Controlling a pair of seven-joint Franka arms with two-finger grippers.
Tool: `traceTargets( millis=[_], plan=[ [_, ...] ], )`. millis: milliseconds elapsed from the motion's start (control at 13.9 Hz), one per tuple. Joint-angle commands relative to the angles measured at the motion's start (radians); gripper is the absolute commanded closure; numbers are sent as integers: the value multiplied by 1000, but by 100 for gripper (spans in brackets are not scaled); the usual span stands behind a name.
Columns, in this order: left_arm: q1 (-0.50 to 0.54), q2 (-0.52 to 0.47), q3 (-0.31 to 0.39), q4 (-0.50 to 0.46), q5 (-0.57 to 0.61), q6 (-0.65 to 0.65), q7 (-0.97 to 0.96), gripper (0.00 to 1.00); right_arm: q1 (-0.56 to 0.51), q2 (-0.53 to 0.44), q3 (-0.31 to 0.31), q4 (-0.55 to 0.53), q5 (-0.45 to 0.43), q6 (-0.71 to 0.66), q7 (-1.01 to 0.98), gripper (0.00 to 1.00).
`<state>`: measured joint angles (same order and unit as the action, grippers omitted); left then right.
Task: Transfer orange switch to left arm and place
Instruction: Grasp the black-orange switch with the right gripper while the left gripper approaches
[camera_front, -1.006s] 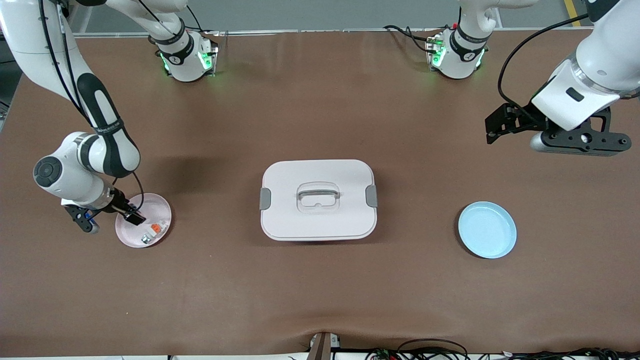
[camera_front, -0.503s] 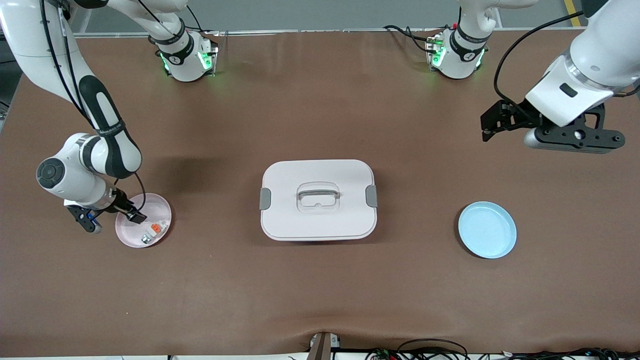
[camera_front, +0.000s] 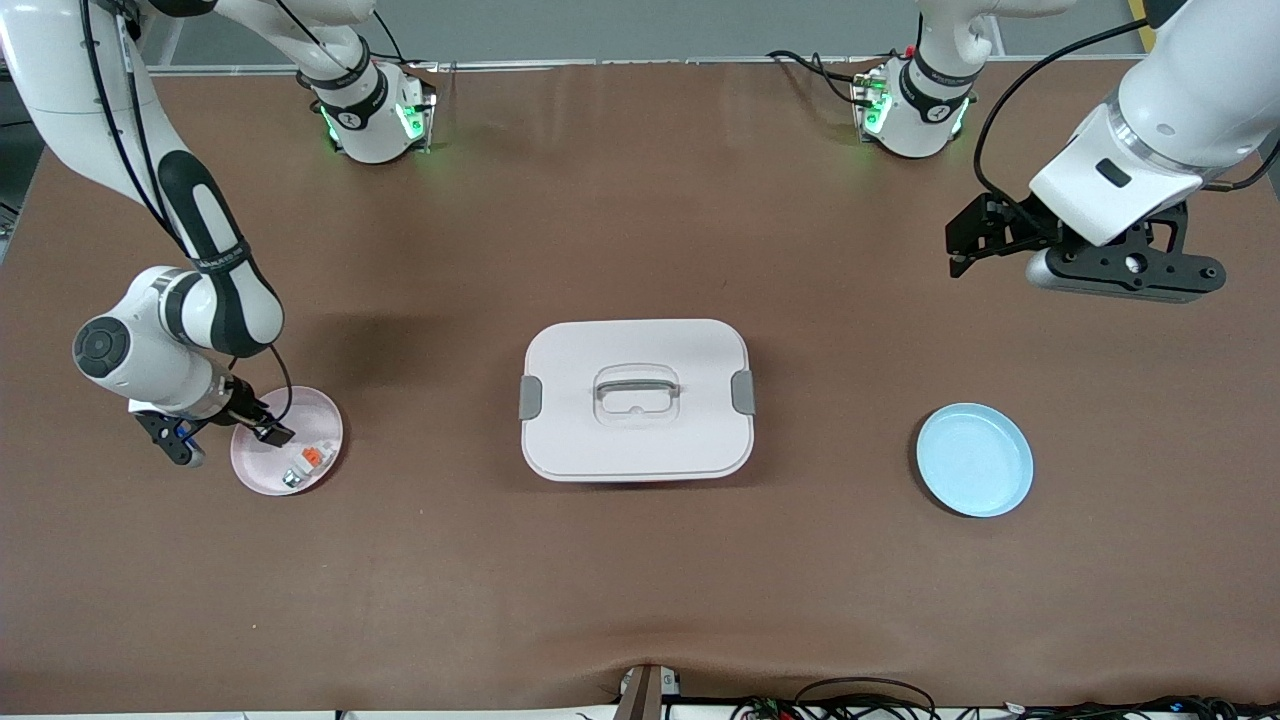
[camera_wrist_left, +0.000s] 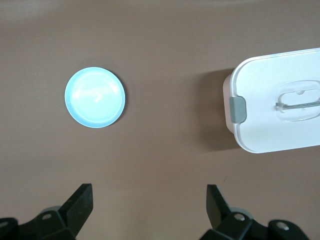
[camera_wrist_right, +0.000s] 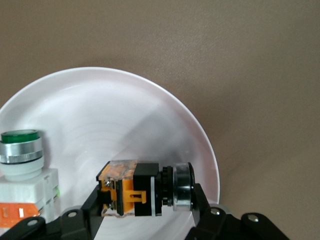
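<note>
The orange switch (camera_wrist_right: 145, 189), black-bodied with an orange middle and a silvery end, lies crosswise between the fingers of my right gripper (camera_wrist_right: 147, 200), which is shut on it. This grip is low over the pink plate (camera_front: 255, 468) at the right arm's end of the table; in the front view the right gripper (camera_front: 268, 432) hides the switch. My left gripper (camera_front: 960, 247) hangs open over bare table toward the left arm's end, its fingers (camera_wrist_left: 80, 202) wide apart with nothing between them. The white box (camera_front: 636, 398) sits mid-table between the two plates.
The pink plate (camera_wrist_right: 100, 120) also holds a white-and-grey part with an orange top (camera_front: 312, 457) and a green-capped button (camera_wrist_right: 20, 150). A light blue plate (camera_front: 975, 459) lies bare, nearer the front camera than the left gripper. The box (camera_wrist_left: 280, 100) has grey clips and a recessed handle.
My right gripper has shut on the orange switch at the pink plate. The left arm has drifted a little toward the table's middle and the bases, still open.
</note>
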<state>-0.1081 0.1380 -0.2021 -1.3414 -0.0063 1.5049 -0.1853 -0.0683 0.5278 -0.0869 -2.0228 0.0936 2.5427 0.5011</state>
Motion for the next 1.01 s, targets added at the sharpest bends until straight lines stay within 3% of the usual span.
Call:
traceTargets(
  millis=[0, 503, 934],
  plan=[
    [8, -15, 4, -1, -4, -18, -3, 0, 8, -31, -2, 22, -3, -77, -3, 100],
    [34, -26, 17, -2, 6, -71, -62, 0, 30, -95, 4, 154, 6, -387, 63, 100],
    [79, -26, 17, 1, 5, -71, -62, 0, 115, -178, 42, 159, 190, -481, 244, 100]
  ],
)
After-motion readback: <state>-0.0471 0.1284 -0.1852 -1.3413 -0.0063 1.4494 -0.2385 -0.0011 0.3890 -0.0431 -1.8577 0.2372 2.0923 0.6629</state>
